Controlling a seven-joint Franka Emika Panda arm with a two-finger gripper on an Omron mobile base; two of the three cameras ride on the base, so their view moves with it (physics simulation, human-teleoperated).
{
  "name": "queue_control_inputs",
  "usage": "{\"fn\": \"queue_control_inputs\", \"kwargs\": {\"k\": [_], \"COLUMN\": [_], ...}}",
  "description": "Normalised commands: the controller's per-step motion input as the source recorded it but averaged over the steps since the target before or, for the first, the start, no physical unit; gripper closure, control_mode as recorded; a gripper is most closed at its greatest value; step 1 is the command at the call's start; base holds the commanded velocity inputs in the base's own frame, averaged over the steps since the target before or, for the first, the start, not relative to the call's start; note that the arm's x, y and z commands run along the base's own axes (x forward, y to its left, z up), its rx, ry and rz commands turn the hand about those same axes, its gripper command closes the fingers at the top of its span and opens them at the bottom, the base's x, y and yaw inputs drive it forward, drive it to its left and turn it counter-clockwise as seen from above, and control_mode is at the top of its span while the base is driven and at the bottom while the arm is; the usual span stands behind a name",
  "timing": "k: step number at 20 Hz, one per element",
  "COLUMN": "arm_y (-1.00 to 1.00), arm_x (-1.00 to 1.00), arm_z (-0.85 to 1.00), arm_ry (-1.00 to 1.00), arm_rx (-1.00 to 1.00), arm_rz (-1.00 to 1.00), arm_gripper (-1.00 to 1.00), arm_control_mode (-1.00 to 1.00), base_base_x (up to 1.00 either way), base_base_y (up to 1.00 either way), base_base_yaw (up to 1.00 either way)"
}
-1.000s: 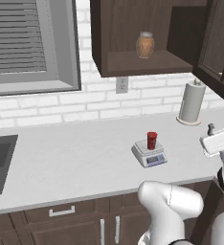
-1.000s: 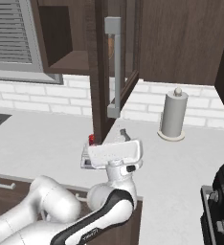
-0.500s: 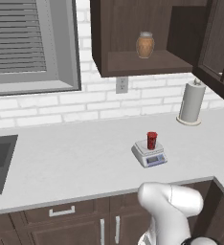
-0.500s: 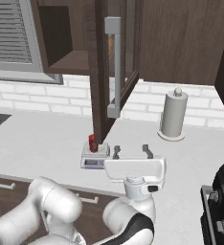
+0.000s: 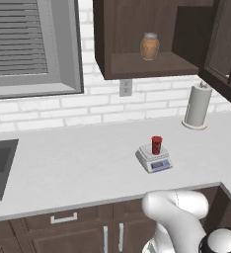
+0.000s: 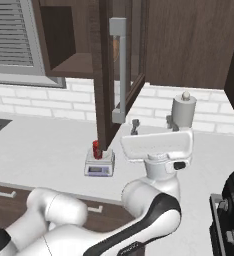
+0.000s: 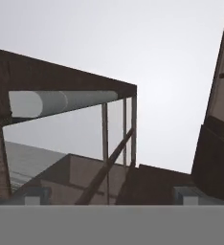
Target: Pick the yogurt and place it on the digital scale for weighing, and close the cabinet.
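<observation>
I see the yogurt (image 5: 156, 145) upright on the digital scale (image 5: 154, 159) mid-frame, the cabinet (image 6: 114, 75) door ajar at upper centre, my fingers (image 6: 134, 126) spread wide and empty.

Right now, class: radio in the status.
End effector open, empty. Yogurt standing on scale. Cabinet door open, handle facing the arm.

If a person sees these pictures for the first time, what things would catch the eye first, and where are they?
The small red yogurt cup stands on the flat light-grey digital scale on the white counter. Above it, the dark-brown wooden wall cabinet is open, with an amber-brown jar on its shelf. Its door with the metal handle juts out above the scale, and the white hand rises open just right of it.
</observation>
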Motion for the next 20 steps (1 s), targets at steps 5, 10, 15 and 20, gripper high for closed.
{"fn": "queue_control_inputs", "kwargs": {"k": [5, 10, 15, 20], "arm_y": [0.3, 0.87, 1.0, 1.0], "arm_x": [-0.15, -0.02, 0.34, 0.83], "arm_z": [0.98, 0.55, 0.14, 0.0], "arm_ry": [-0.03, 0.15, 0.28, 0.35], "arm_rx": [-0.07, -0.28, -0.36, -0.28], "arm_rz": [0.13, 0.07, -0.01, -0.17], "arm_gripper": [-1.0, -1.0, -1.0, -1.0], "arm_control_mode": [-1.0, -1.0, -1.0, -1.0], "base_base_x": [0.0, 0.0, 0.0, 0.0], "base_base_y": [0.0, 0.0, 0.0, 0.0], "base_base_yaw": [0.0, 0.0, 0.0, 0.0]}}
